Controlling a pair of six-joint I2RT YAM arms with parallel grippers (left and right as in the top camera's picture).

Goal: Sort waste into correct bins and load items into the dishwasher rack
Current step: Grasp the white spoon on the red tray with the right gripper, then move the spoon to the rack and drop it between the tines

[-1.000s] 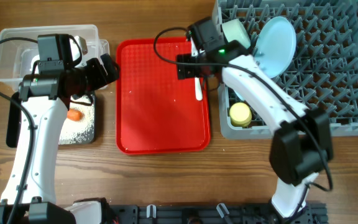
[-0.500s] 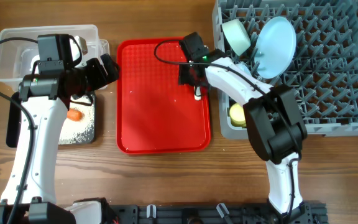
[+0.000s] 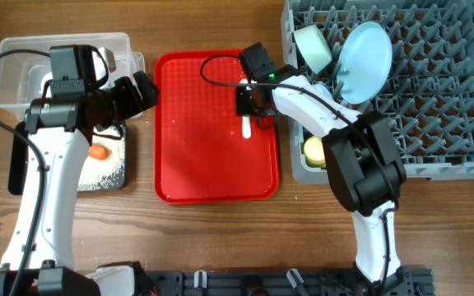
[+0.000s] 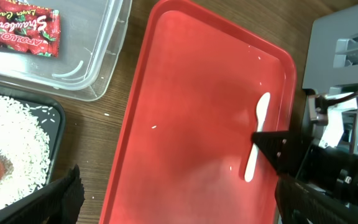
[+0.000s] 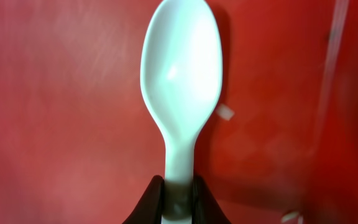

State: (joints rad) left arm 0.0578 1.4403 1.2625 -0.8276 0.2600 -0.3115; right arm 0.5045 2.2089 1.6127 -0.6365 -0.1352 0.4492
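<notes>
**A:** Over the tabletop, from above: the right tool [image 3: 252, 105] is clamped on the white plastic spoon [image 3: 246, 125] at the right side of the flat red serving tray [image 3: 188, 164].

**B:** Left wrist view: the left tool [image 4: 178, 183] has its jaws apart and empty.

**A:** Right wrist: the fingertips [image 5: 149, 205] pinch only the thin handle. That's slick plastic, so it could swivel or drop before reaching the large grey pegged dishwasher rack [image 3: 434, 99].

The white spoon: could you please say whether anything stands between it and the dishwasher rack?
Nothing visible does. The right hand grips the spoon on the red tray; only tray rim and rack wall intervene.
</notes>
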